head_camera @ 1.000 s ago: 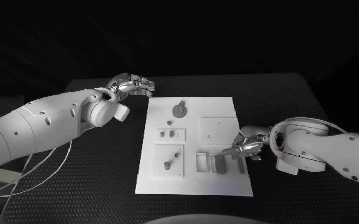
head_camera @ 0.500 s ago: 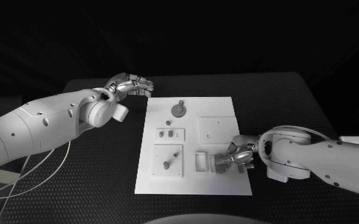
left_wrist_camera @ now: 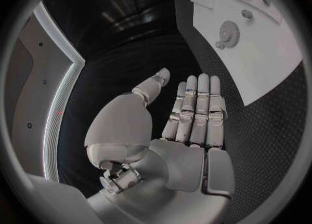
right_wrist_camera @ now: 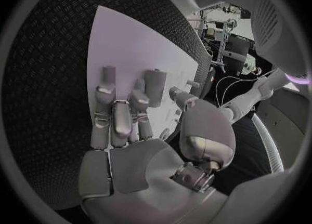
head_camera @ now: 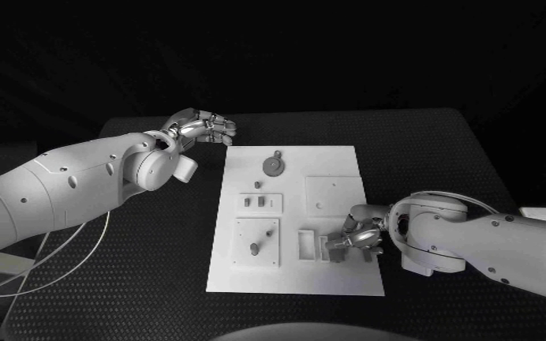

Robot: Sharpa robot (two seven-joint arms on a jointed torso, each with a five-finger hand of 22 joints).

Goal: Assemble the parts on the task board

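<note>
Right hand (head_camera: 362, 238) hangs over the near right corner of the task board (head_camera: 330, 163), fingers reaching down toward the small upright parts there. In the right wrist view its fingers (right_wrist_camera: 116, 117) are bent down toward the white surface with two grey blocks (right_wrist_camera: 155, 86) standing just past the fingertips; whether any of them is actually pinched I cannot tell, since the palm hides the contact. The raised, steep pose looks chosen to come down on a piece from above rather than to slide up to it.

Just beside that hand on the board sits an open rectangular frame (head_camera: 307, 245), and next to it, toward the board's left edge, a square plate with a small peg part (head_camera: 268, 234) on it. Above that is a smaller plate carrying two short pieces (head_camera: 259, 201). Near the far end of the board lies a round gear-like part (head_camera: 273, 166), clear also in the left wrist view (left_wrist_camera: 228, 30).

Left hand (head_camera: 203, 129) hangs off the board's far left corner, over the dark worktop (head_camera: 136, 278), holding nothing; the left wrist view shows its fingers (left_wrist_camera: 198, 112) straight and together, thumb apart. It seems parked there to keep the board unobstructed while the other works. Assembly looks early, most parts unjoined.
</note>
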